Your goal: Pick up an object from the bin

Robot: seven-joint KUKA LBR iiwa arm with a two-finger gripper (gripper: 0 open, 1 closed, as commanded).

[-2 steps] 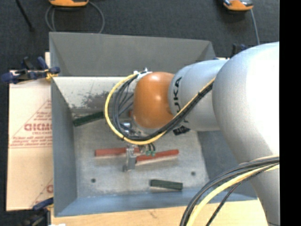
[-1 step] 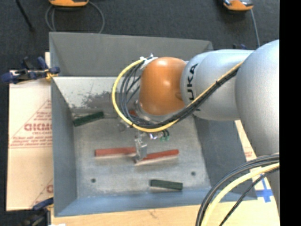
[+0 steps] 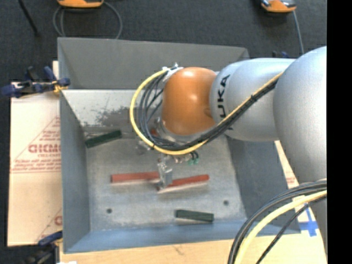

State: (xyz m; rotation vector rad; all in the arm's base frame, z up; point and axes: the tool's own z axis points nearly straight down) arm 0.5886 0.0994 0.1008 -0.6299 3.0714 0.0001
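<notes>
Camera view puts the gripper [image 3: 165, 176] low over the near ends of two red bars at the bin's [image 3: 71, 164] centre, its grip unreadable; best to straddle one squarely before lifting.

Two red bars [image 3: 135, 177] flat, ctr of bin [image 3: 71, 164].

The middle of the grey metal bin [image 3: 71, 164] is crossed by a long flat red stick [image 3: 135, 177] on the left and a second red stick [image 3: 187, 181] on the right. The gripper [image 3: 165, 176] is set down right where their ends come close. The back part is covered from above by the big silver arm with the orange cover [image 3: 187, 100]. A small dark green bar [image 3: 103, 138] is laid near the back left, and another dark green bar [image 3: 193, 216] near the front wall. Bare floor is left at the front left and between the back green bar and the left stick.
</notes>
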